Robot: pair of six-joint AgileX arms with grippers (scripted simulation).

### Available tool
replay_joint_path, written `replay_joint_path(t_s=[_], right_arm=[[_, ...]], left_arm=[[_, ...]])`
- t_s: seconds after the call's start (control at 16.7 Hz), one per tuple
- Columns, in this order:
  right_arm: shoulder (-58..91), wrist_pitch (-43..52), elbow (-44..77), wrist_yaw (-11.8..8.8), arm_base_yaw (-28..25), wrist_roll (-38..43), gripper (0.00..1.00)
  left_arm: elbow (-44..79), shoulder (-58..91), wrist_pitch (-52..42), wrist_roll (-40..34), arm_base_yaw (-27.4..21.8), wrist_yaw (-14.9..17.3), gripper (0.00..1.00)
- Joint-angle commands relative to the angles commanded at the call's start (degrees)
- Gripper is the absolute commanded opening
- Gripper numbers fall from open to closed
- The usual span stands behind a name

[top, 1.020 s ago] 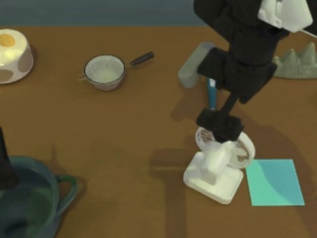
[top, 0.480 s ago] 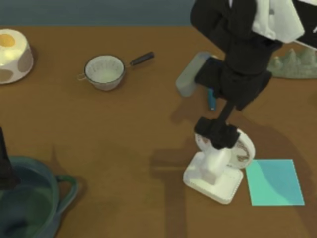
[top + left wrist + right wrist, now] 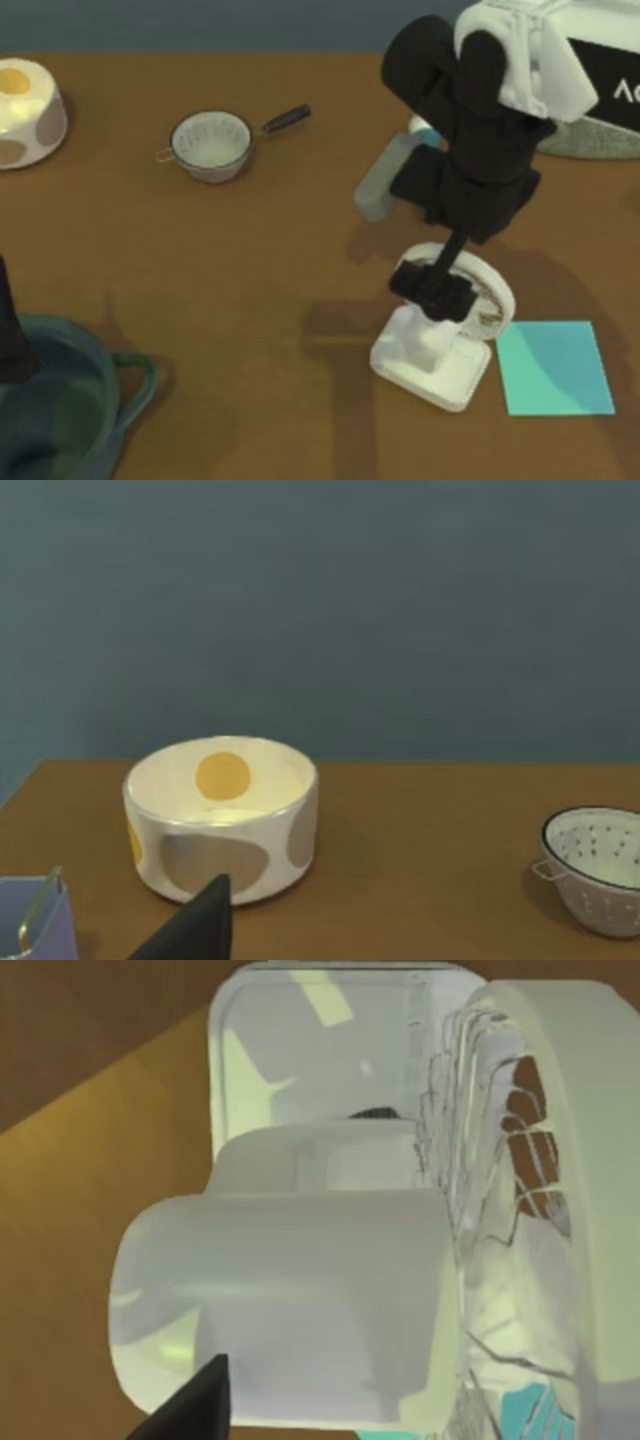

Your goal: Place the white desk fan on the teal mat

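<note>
White plastic fan stands right of table centre: round grilled head, brownish inside, chunky rounded-square base touching the left edge of the flat turquoise square mat. Right gripper sits over the fan's neck; can't tell if its fingers are apart or clamped. Arm casing shows partial lettering "Ac". Left arm parked at left edge over dark teal pot.

Brown wooden table, plain blue-grey wall behind its far edge
</note>
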State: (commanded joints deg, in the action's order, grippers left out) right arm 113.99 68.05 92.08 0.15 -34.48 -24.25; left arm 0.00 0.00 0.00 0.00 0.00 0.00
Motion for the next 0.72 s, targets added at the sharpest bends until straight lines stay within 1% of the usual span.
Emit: replay_joint_path(t_s=[0.72], right_arm=[[0.0, 0.0, 0.0, 0.0, 0.0, 0.0, 0.10]], left_arm=[[0.0, 0.0, 0.0, 0.0, 0.0, 0.0, 1.00]])
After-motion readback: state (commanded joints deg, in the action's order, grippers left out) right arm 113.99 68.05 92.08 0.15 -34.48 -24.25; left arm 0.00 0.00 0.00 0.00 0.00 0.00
